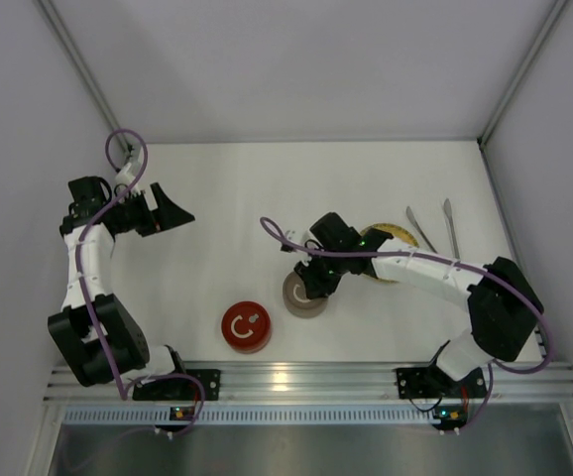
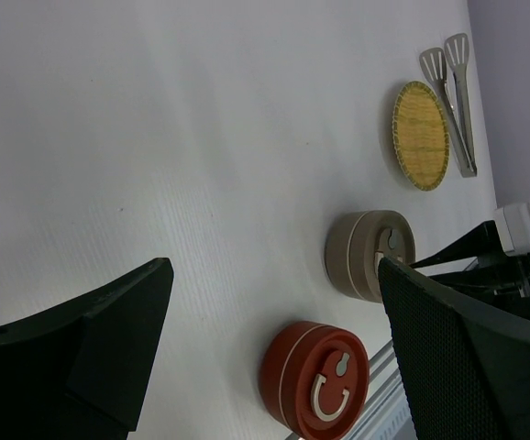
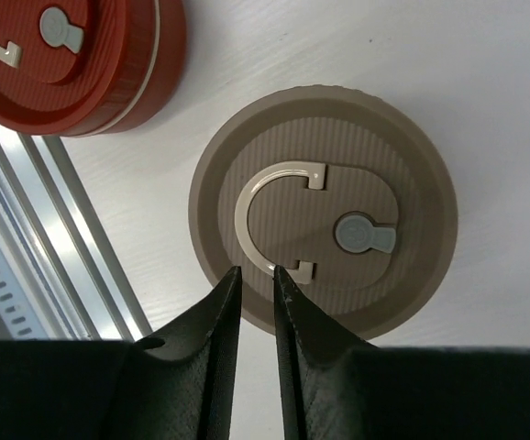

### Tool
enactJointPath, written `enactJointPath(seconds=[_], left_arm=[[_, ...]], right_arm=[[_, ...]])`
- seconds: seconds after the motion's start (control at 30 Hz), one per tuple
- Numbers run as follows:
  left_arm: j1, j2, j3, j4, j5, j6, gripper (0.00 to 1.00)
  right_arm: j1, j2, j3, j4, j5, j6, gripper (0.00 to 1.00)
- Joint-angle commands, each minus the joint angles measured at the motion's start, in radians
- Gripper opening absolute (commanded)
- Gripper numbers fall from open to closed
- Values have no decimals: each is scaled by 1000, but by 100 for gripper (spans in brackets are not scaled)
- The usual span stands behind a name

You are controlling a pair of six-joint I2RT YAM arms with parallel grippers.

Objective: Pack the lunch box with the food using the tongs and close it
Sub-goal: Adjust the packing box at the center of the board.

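Note:
A brown round tin (image 1: 301, 301) of the lunch box stands near the table's front, its lid on with a cream C-shaped handle (image 3: 256, 197) lying flat. My right gripper (image 3: 258, 269) hovers over the lid's rim beside that handle, its jaws a narrow gap apart with only lid showing between them. A red round tin (image 1: 246, 326) stands lidded to the left. The silver tongs (image 2: 458, 101) lie at the far right beside the yellow woven plate (image 2: 421, 136). My left gripper (image 2: 274, 266) hangs wide open and empty at the far left. No food shows.
An aluminium rail (image 1: 286, 377) runs along the table's near edge, close to both tins. Grey walls enclose the table on three sides. My right arm (image 1: 425, 266) lies across part of the yellow plate in the top view.

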Motion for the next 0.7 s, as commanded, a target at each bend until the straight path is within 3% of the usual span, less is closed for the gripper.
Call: enactJointPath(seconds=[0.0, 0.37, 0.47, 0.6, 0.67], left_arm=[[5, 5, 16, -9, 25, 38, 98], [5, 0, 19, -75, 16, 140, 98], [5, -3, 16, -128, 7, 220, 98], [5, -7, 5, -199, -20, 326, 98], [5, -7, 1, -222, -29, 372, 98]], right_arm=[[31, 11, -8, 28, -22, -20, 20], [71, -21, -21, -6, -1, -85, 29], [60, -81, 5, -13, 6, -100, 40], [-10, -116, 78, -16, -31, -111, 67], [-38, -98, 107, -26, -42, -119, 70]])
